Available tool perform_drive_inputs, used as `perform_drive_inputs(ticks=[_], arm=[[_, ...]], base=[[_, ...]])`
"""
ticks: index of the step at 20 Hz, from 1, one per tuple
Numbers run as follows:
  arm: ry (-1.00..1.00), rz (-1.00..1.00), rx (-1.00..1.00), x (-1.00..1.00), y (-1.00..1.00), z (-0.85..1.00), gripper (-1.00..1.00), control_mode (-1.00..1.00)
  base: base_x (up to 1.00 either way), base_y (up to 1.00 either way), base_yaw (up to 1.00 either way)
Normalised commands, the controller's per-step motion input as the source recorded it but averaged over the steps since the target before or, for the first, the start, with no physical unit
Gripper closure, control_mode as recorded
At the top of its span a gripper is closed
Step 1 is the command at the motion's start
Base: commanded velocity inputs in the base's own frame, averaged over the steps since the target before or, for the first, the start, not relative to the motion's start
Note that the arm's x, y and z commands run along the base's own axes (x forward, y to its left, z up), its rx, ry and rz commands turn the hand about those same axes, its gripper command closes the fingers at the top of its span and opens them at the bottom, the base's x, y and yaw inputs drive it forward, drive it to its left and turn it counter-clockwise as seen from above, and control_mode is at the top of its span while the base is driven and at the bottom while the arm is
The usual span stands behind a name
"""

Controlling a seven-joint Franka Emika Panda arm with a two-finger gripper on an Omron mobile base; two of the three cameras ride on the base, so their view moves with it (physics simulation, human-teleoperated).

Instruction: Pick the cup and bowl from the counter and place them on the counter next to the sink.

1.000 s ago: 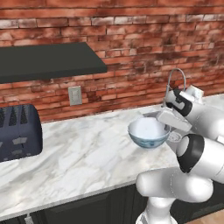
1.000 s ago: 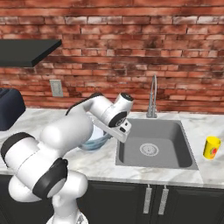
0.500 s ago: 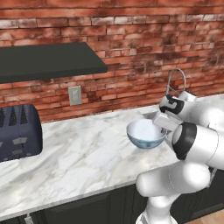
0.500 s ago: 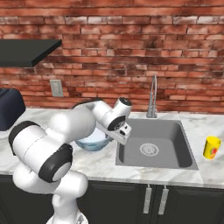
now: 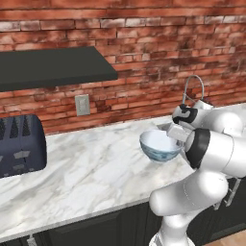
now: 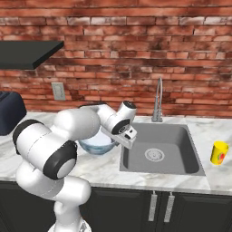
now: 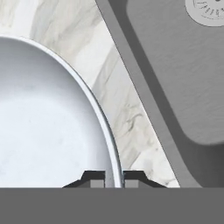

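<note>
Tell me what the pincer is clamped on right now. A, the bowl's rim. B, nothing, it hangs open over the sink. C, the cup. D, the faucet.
A: in the hand view the pincer has one tip on each side of the thin rim of the bowl, beside the sink; the cup stands apart on the counter.

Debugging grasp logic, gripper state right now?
Gripper: shut on the bowl, its fingertips pinching the rim, beside the sink.
</note>
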Motion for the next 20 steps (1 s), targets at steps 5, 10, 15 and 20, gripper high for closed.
perform_drive_inputs(ticks=[5, 10, 15, 20], arm=[[0.0, 0.0, 0.0, -0.01, 0.0, 0.01, -1.0, -1.0], [0.0, 0.0, -0.04, 0.0, 0.0, 0.19, -1.0, -1.0], [-0.04, 0.0, -0.02, -0.32, 0.0, 0.79, -1.0, -1.0], [-0.13, 0.0, 0.0, -0.8, 0.0, 0.95, -1.0, -1.0]], base=[[0.0, 0.0, 0.0], [0.0, 0.0, 0.0], [0.0, 0.0, 0.0], [0.0, 0.0, 0.0]])
